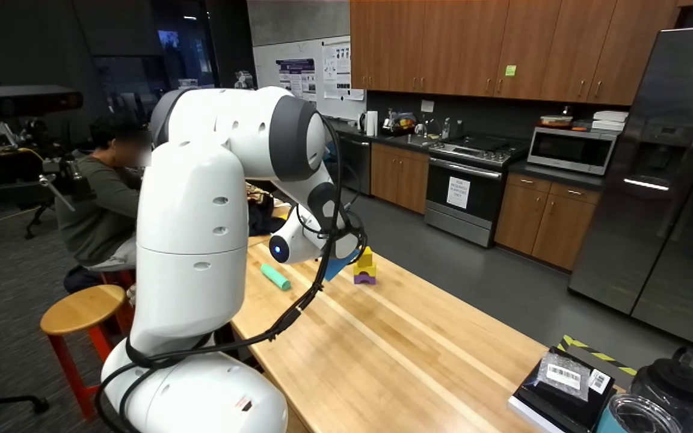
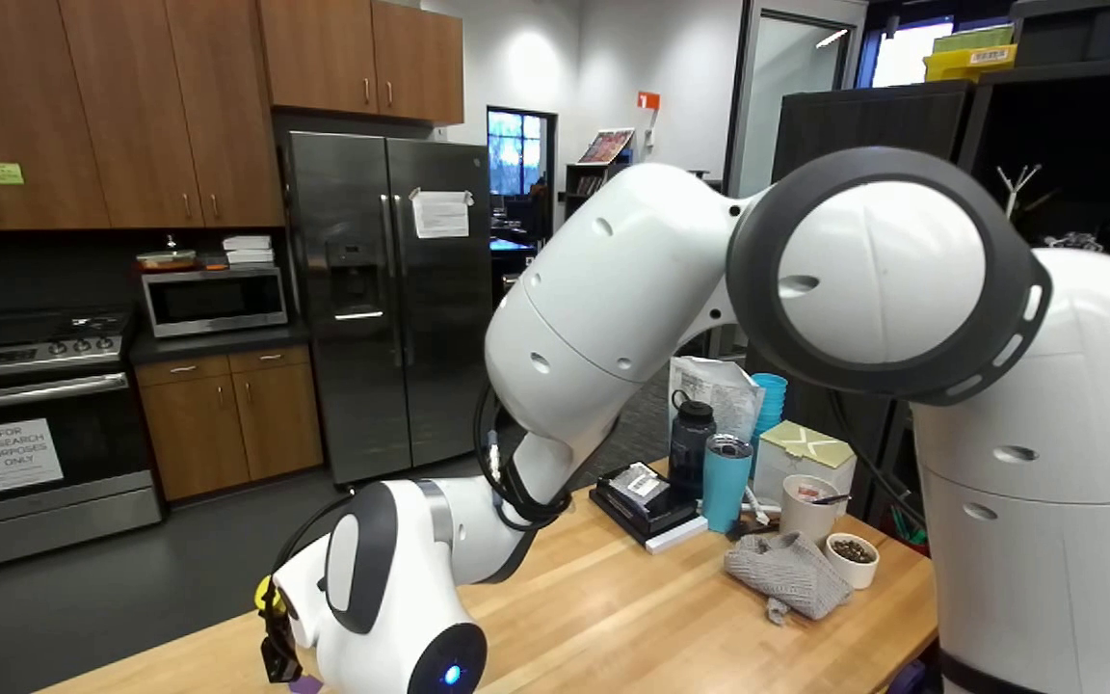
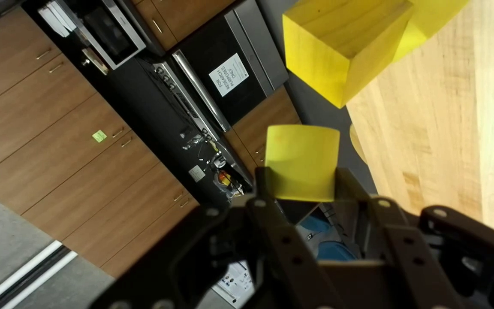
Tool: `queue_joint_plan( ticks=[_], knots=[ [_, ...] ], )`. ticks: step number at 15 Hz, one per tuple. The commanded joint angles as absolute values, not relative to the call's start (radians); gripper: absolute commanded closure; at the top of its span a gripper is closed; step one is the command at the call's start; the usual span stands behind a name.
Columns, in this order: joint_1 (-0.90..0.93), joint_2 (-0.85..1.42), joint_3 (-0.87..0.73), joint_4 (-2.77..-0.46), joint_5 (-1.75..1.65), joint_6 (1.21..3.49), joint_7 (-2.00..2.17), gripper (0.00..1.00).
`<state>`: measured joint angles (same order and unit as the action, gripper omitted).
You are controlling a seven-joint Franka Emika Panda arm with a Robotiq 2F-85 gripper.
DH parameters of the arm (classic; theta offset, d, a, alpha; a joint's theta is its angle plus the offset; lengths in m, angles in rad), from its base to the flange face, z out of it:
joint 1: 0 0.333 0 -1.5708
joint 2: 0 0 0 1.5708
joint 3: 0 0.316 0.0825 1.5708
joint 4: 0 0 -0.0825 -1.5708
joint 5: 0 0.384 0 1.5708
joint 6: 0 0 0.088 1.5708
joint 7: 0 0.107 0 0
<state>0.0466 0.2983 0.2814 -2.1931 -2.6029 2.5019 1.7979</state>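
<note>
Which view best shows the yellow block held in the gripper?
The wrist view: the yellow block shows close up, its front unobstructed, in the gripper. Both exterior views show yellow nearby, but I cannot tell whether that's it.

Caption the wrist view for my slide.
Gripper holding a yellow block, a second yellow block and wooden tabletop in view.

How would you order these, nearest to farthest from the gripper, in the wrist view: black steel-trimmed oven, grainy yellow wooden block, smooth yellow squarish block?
1. Smooth yellow squarish block: held in the gripper.
2. Grainy yellow wooden block: upper right.
3. Black steel-trimmed oven: upper middle, background.
</note>
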Motion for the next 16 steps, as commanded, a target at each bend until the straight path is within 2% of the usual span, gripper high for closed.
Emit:
queue_joint_plan(
  ticks=[1, 16],
  knots=[
    [0.048, 0.322, 0.275, -2.162, -2.599, 2.509, 1.814, 0.86],
    [0.038, 0.36, 0.279, -2.12, -2.598, 2.508, 1.903, 0.86]
  ],
)
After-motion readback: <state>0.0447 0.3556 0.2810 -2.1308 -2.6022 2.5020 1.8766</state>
